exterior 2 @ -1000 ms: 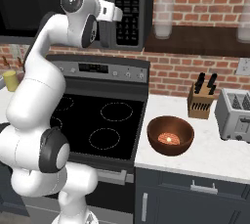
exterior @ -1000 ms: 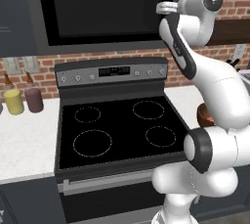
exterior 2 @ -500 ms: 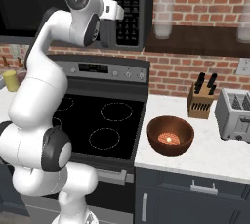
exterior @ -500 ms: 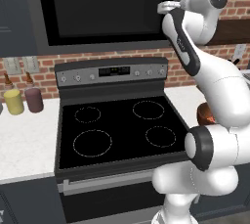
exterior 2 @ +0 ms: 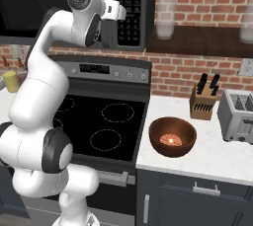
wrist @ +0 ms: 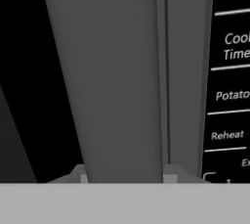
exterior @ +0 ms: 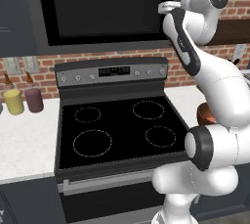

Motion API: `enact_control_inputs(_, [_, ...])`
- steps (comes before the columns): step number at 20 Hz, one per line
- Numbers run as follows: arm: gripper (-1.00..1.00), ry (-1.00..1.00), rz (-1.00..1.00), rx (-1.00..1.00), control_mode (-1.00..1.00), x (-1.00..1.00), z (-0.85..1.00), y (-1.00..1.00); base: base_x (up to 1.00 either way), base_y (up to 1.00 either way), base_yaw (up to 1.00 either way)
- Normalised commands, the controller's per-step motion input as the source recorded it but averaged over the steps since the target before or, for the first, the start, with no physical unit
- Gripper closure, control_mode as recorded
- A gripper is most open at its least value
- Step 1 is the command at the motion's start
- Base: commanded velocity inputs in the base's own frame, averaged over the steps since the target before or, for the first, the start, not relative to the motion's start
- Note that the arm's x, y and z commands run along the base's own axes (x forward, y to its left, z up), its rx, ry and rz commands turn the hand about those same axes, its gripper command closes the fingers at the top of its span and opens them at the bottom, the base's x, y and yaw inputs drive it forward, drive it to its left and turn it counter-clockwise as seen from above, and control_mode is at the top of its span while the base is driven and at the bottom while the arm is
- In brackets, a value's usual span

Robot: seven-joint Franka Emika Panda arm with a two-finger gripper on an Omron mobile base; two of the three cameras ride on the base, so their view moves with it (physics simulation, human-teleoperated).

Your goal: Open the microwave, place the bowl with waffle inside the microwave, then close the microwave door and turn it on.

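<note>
End effector [wrist: 124, 176] at door [exterior: 105, 5] handle, apparently closing around it; grip unconfirmed. Seat handle fully, then pull steadily outward. Bowl [exterior 2: 172, 136] waits on tabletop [exterior 2: 217, 152].

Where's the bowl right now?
The bowl sits on the white counter right of the stove, in front of the knife block in the right base view.

Matt grey microwave door [wrist: 122, 71]
</note>
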Motion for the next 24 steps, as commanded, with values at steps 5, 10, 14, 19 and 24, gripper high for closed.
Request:
enact_control_inputs(5, [1.0,-0.03,0.01,0.0,-1.0,-0.45,0.0,0.0,0.0,0.0,0.0])
enact_control_inputs(10, [1.0,-0.13,0.01,0.0,-1.0,-0.95,0.13,0.06,0.0,0.0,0.0])
enact_control_inputs(14, [1.0,-0.16,0.0,0.0,-1.0,-1.0,0.25,0.08,0.0,0.0,0.0])
enact_control_inputs(19, [1.0,-0.14,0.0,0.0,-1.0,-1.0,0.4,0.14,0.0,0.0,0.0])
enact_control_inputs(24, [1.0,-0.05,0.0,-0.04,-1.0,-1.0,0.68,0.36,0.0,0.0,0.0])
